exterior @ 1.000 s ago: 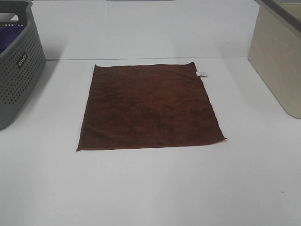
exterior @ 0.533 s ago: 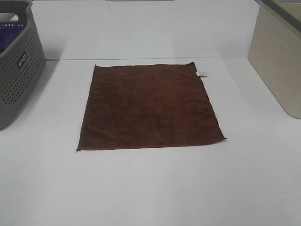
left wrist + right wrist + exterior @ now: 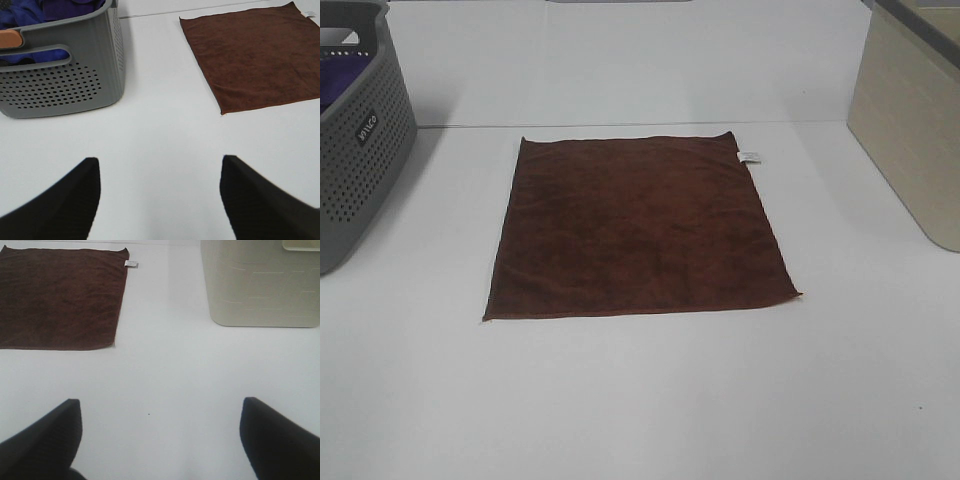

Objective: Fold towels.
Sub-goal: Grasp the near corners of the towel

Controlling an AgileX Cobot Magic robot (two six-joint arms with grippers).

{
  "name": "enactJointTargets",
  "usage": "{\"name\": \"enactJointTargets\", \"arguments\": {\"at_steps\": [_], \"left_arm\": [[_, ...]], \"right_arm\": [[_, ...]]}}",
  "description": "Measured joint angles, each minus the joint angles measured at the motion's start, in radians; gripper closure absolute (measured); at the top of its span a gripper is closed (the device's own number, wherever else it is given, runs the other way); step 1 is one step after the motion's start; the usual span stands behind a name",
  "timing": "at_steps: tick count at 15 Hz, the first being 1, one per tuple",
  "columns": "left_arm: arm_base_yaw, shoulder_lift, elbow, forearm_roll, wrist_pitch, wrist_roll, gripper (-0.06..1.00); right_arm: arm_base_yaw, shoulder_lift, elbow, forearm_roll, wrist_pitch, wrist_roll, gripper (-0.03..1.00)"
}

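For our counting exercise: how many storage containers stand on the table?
2. A grey perforated basket stands on the white table, left of the brown towel. A beige bin stands to the towel's right. Others may lie outside the views.

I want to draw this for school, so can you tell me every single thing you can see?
towel: one, reddish brown, flat mid-table
label: one, white, towel's far right corner
basket: one, grey, left of the towel
cloths: a pile, blue and purple, inside the basket
bin: one, beige, right of the towel
table: one, white, under everything
left gripper: one, black, open, near the basket
right gripper: one, black, open, near the bin
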State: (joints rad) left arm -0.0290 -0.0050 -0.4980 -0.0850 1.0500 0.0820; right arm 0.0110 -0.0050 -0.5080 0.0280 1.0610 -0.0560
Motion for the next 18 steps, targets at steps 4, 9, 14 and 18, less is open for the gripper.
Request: {"name": "enactJointTargets", "arguments": {"at_steps": [4, 9, 14, 18], "left_arm": [[0.0, 0.0, 0.0, 0.0, 0.0, 0.0, 0.31], [0.0, 0.0, 0.0, 0.0, 0.0, 0.0, 0.31], [0.0, 0.0, 0.0, 0.0, 0.0, 0.0, 0.31], [0.0, 0.0, 0.0, 0.0, 0.0, 0.0, 0.31]], "right_arm": [[0.0, 0.0, 0.0, 0.0, 0.0, 0.0, 0.14], [0.0, 0.0, 0.0, 0.0, 0.0, 0.0, 0.14], [0.0, 0.0, 0.0, 0.0, 0.0, 0.0, 0.14], [0.0, 0.0, 0.0, 0.0, 0.0, 0.0, 0.14]]}}
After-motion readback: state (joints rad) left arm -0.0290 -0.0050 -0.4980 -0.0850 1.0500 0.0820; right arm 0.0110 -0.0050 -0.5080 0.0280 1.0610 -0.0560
